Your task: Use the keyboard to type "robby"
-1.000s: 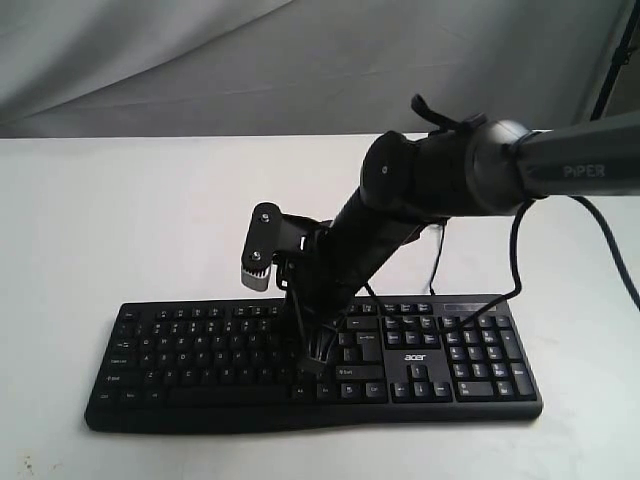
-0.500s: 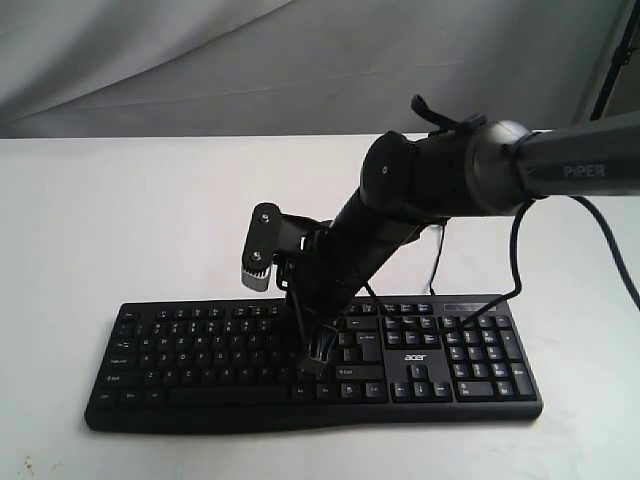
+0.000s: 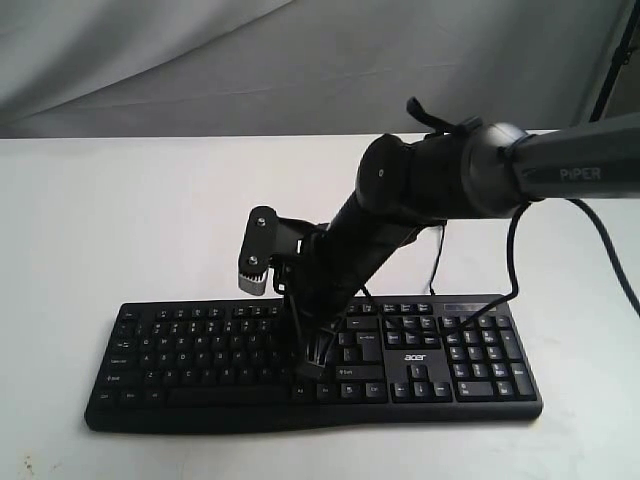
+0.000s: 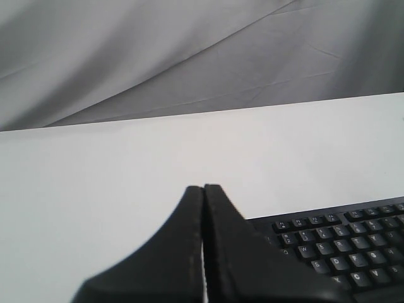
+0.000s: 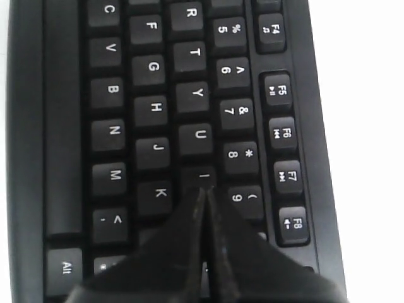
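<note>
Your right tool [image 5: 203, 188], clenched empty, has its tip at the I key [image 5: 203, 175] of the keyboard [image 3: 200, 350] (flat on the bench [image 3: 100, 220]); your left tool [image 4: 203, 187], also clenched, hangs beside the keyboard's end.

Claw [image 4: 203, 189] (pinched tight) — keyboard [image 4: 338, 243] beyond

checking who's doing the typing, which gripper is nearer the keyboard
Right. The right gripper is down over the keyboard, its shut tips at the I key. The left gripper sits off it over the table, with one end of the keyboard ahead of it.
</note>
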Tool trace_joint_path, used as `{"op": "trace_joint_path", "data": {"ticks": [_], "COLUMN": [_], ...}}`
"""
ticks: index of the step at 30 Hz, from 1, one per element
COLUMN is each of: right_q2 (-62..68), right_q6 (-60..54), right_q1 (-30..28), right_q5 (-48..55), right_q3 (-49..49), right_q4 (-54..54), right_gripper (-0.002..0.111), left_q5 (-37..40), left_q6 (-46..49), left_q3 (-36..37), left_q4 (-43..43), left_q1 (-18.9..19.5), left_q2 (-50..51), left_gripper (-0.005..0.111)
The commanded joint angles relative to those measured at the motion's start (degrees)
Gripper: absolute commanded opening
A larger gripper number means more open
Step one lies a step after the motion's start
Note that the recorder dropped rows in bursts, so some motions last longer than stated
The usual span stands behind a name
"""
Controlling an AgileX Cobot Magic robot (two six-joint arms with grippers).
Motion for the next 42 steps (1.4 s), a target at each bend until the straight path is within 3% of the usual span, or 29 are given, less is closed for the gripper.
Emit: {"op": "trace_joint_path", "data": {"ticks": [1, 21, 30, 42], "right_q2": [0.0, -0.6, -2.0, -0.3], "right_q6": [-0.7, -0.7, -2.1, -5.0], "right_q1": [0.0, 0.2, 5.4, 8.3], "right_q5": [0.0, -0.8, -2.8, -4.7], "right_q3": [0.3, 0.3, 0.3, 0.3], "right_q4": [-0.3, -0.3, 5.7, 9.7], "right_gripper": [0.0, 0.0, 0.0, 0.0], "left_q5": [-0.3, -0.3, -0.3, -0.3], "left_q6": [-0.2, -0.2, -0.2, -0.2], "left_q3": [0.2, 0.2, 0.2, 0.2], "left_q4": [0.3, 0.3, 0.3, 0.3], "left_q1": [-0.3, -0.3, -0.3, -0.3], "left_q2": [-0.2, -0.2, -0.2, -0.2], "left_gripper": [0.0, 0.0, 0.0, 0.0]}}
